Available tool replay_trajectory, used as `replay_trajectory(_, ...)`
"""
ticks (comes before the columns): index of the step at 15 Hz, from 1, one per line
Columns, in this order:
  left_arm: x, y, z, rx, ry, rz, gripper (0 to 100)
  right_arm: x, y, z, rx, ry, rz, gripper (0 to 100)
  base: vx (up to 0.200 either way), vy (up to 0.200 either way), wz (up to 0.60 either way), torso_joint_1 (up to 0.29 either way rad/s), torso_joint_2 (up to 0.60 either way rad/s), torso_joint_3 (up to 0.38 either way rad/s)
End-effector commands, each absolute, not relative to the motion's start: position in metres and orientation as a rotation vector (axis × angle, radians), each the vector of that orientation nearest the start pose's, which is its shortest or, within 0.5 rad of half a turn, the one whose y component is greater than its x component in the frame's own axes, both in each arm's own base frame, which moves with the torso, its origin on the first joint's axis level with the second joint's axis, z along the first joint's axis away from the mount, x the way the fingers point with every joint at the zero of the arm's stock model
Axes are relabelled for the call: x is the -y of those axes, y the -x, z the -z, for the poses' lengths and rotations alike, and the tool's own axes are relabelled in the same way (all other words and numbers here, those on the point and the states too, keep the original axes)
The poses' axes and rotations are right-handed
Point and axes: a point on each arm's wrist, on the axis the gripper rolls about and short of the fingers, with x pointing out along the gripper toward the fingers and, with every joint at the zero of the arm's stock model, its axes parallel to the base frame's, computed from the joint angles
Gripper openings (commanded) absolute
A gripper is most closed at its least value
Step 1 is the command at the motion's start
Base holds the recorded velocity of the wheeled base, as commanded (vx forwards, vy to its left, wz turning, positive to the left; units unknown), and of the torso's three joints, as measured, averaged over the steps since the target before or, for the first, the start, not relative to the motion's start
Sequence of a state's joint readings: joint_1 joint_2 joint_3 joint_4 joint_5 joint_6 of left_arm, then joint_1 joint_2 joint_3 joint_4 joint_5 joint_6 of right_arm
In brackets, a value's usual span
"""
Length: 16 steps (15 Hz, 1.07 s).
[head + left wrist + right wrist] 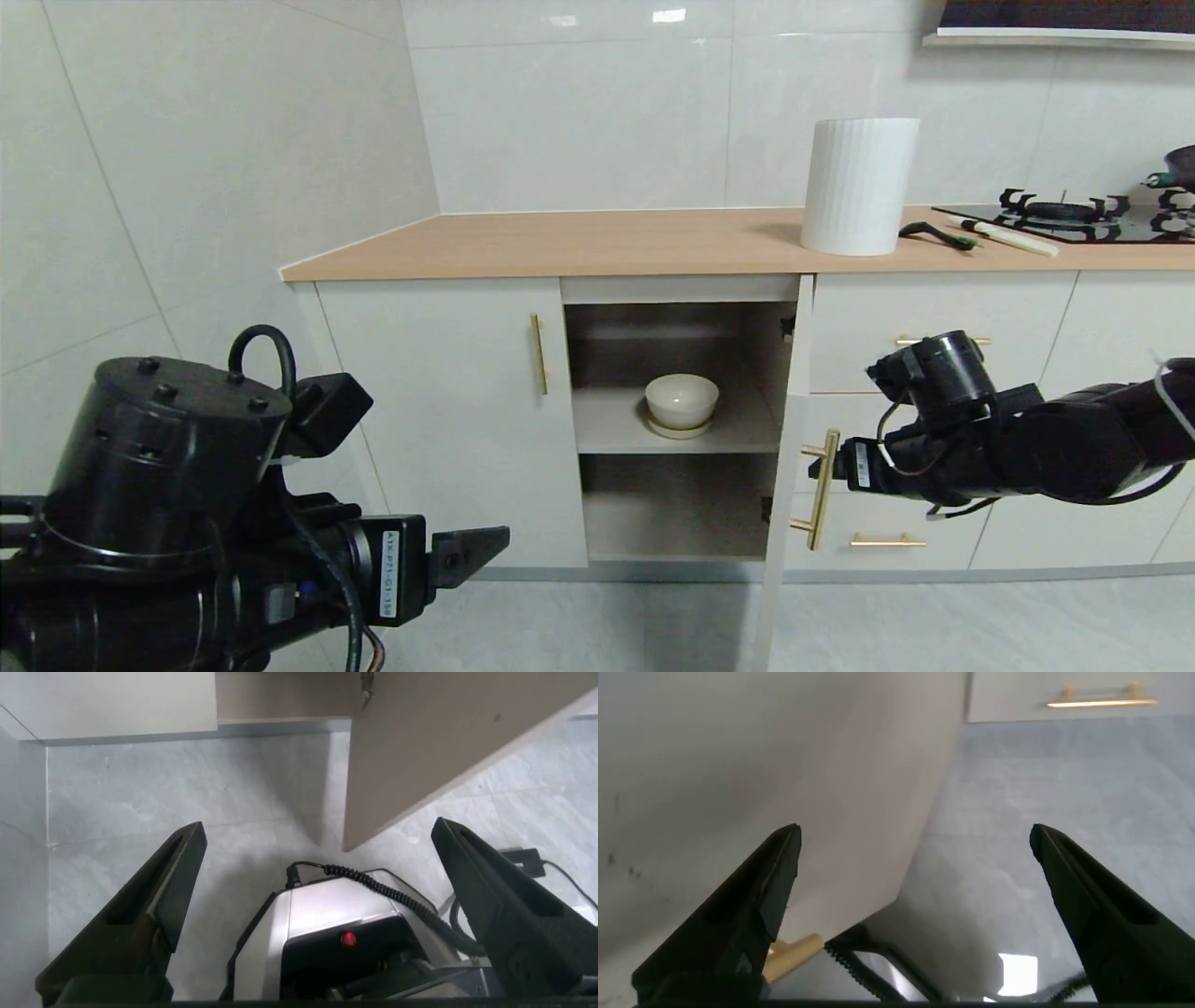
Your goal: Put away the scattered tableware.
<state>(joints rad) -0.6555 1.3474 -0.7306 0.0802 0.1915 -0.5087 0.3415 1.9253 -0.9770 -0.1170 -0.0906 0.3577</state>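
Sitting on the middle shelf [611,425] of the open cupboard, the white bowl [681,399] is resting on a small plate [679,431]; both are looking put away already, so the door [782,439] is likely the thing to move next. The door is standing open, edge-on in the head view, and its gold handle [822,490] is running up and down; the right gripper [837,464] is hanging just beside that handle, on the door's outer side, with its fingers spread wide apart. The left gripper [474,551] is hanging low and well apart from the door, its fingers also spread wide; so the right arm is the nearer one. The head view is showing the bowl and the shelf; the right wrist view is showing instead the door's flat face and a bit of the handle [796,951] close by one finger [766,896].
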Motion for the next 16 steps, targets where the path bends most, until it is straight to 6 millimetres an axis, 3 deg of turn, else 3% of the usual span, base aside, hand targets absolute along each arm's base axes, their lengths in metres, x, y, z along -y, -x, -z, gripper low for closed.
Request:
replay_trajectory(1,0.117,-0.16,-0.187,-0.733,0.192,0.268,100,-0.124,-0.331,-0.093,-0.875,-0.149,-0.121,100,0.0,0.0,0.0,0.0,0.0,0.0)
replay_trajectory(7,0.111,-0.163,-0.189,-0.705,0.19,0.211,100,-0.143,-0.348,-0.081,-0.884,-0.177,-0.146,100,0.0,0.0,0.0,0.0,0.0,0.0)
replay_trajectory(16,0.113,-0.165,-0.183,-0.728,0.16,0.207,100,-0.155,-0.356,-0.065,-0.884,-0.199,-0.151,100,0.0,0.0,0.0,0.0,0.0,0.0)
